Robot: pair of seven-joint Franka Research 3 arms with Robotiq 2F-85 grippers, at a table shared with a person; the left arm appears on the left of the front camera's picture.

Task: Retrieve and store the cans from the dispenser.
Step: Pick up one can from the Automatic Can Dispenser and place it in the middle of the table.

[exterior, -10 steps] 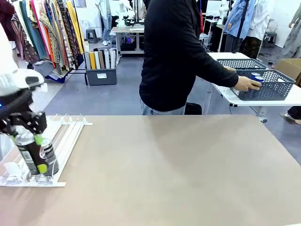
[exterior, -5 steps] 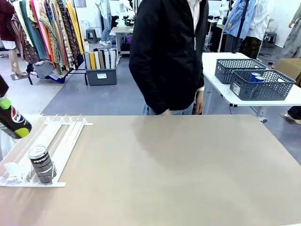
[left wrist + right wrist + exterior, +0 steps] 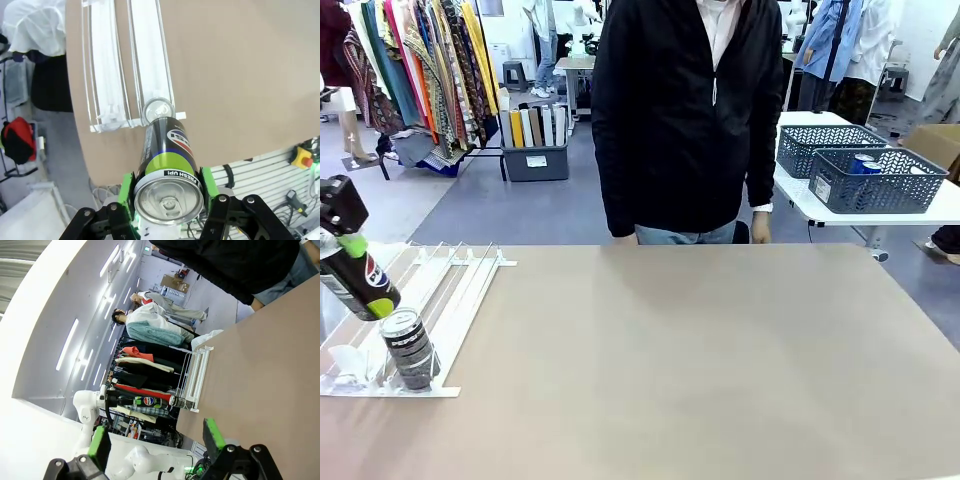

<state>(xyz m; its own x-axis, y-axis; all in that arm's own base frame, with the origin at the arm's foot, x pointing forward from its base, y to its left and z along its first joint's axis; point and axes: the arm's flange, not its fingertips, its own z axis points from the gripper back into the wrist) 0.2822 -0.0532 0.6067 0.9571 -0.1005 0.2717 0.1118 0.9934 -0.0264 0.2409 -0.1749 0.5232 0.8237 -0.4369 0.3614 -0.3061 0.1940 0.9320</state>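
Green-padded left gripper [image 3: 168,194] pinches one can [image 3: 169,147] aloft, unstored; another can [image 3: 410,348] stands in the dispenser [image 3: 455,282]; right gripper [image 3: 156,436] spread.

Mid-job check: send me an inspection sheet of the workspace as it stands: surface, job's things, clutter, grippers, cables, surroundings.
Surface: brown table, carrying the dispenser on its left side.
Job's things: white dispenser; standing can, dark, upright at the rack's near stops; held can, dark with a green band, tilted in the air near that end.
Clutter: nothing seen.
Grippers: left gripper shut on the held can; right gripper open, empty.
Cables: nothing seen on the table; black cable beyond its edge.
Surroundings: person standing at the far edge, arms down; grey baskets on a white side table, blue cans inside.
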